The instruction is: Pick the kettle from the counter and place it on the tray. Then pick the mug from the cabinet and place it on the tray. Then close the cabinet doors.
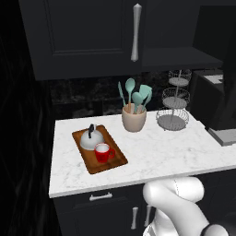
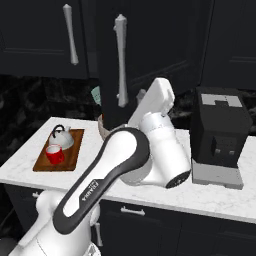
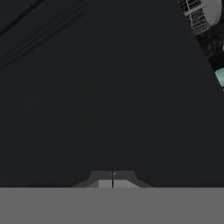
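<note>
The robot's two-finger gripper (image 3: 113, 179) appears at the bottom of the hand view with its two dark finger tips pressed together, closed with nothing between them, facing a flat black panelled cabinet door (image 3: 100, 87) at close range; a corner of a grey wire basket stand (image 3: 199, 15) and a bit of teal utensil (image 3: 220, 76) peek in at the upper right edge. In the left base view, a rectangular brown wooden tray (image 1: 112, 166) with a low rim lies on the left part of the white marble-patterned counter (image 1: 166, 152), and on it sit the small squat silver-grey kettle (image 1: 91, 138) with a thin black handle and, just in front of it and touching or nearly so, the small bright red mug (image 1: 103, 152) with a white inside. To the tray's right stands a beige utensil crock (image 1: 134, 119) holding teal spatulas and spoons, and further right the three-tier wire basket stand. Above, one black cabinet door with a long vertical silver bar handle (image 1: 136, 32) faces the room flat, while to its right a dark inner shelf (image 1: 179, 57) of the cabinet is exposed. In the right base view, the white arm (image 2: 120, 160) rises from the lower left and reaches up toward a black door that stands swung out over the counter, its silver handle visible; the white hand itself is visible beyond the arm's wrist. The tray with kettle and mug lies at the left, and a black coffee machine (image 2: 220, 132) stands on the counter at the right.
</note>
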